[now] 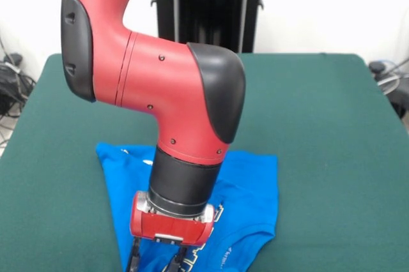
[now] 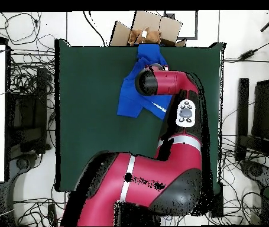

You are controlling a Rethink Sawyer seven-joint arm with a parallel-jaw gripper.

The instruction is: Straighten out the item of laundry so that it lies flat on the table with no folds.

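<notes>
1. end effector (image 1: 156, 260) hangs low over the blue t-shirt (image 1: 252, 186), fingers apart, nothing held.
2. t-shirt lies rumpled at the surface (image 1: 332, 125) edge farthest from the pedestal.
3. advise pinching one hem only, then drawing outward slowly.

You have a large rectangular table (image 1: 332, 131) in front of you, its top covered edge to edge in dark green felt-like cloth. In the front view the only thing lying on it is a bright blue T-shirt (image 1: 249, 189), down at the edge farthest from the pedestal and a little off centre. You can see white printed lettering on it near the bottom of the picture. From overhead, the shirt (image 2: 130, 97) sits at the top edge of the cloth, with one end reaching past that edge. Its outline is uneven and bunched.
</notes>
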